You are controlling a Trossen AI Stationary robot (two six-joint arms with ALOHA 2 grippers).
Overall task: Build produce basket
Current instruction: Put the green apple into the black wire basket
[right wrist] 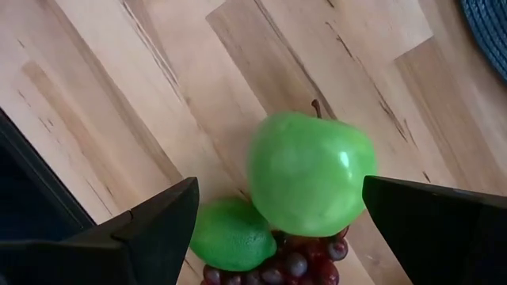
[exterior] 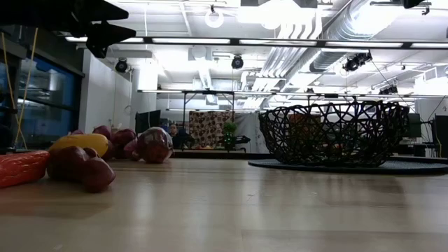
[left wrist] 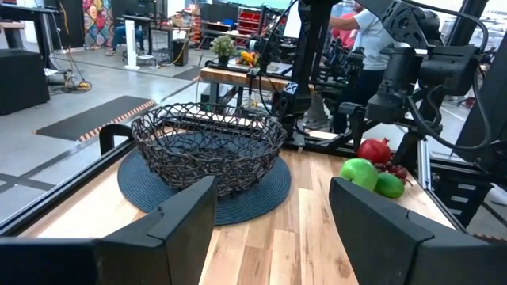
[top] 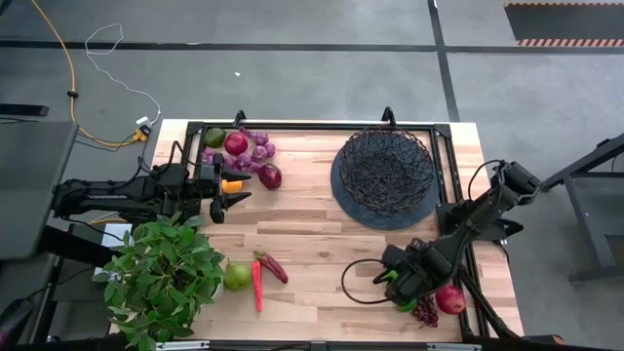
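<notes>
The black wire basket point(top: 385, 175) stands on a dark round mat at the table's far right. At the near right lie a green apple point(right wrist: 310, 172), a lime point(right wrist: 231, 234), dark grapes point(right wrist: 305, 267) and a red fruit point(top: 450, 298). My right gripper point(right wrist: 279, 188) hangs open above them, pointing down, one finger on either side of the green apple. More produce point(top: 244, 151) is piled at the far left. My left gripper point(top: 237, 192) stands open and level beside that pile, facing the basket point(left wrist: 210, 146).
A leafy potted plant point(top: 166, 278) fills the near left corner. Beside it lie a green fruit point(top: 237, 277) and red chilli peppers point(top: 263, 278). A black cable loop point(top: 361, 283) sticks out over the wood from my right gripper. Bare wood stretches across the table's middle.
</notes>
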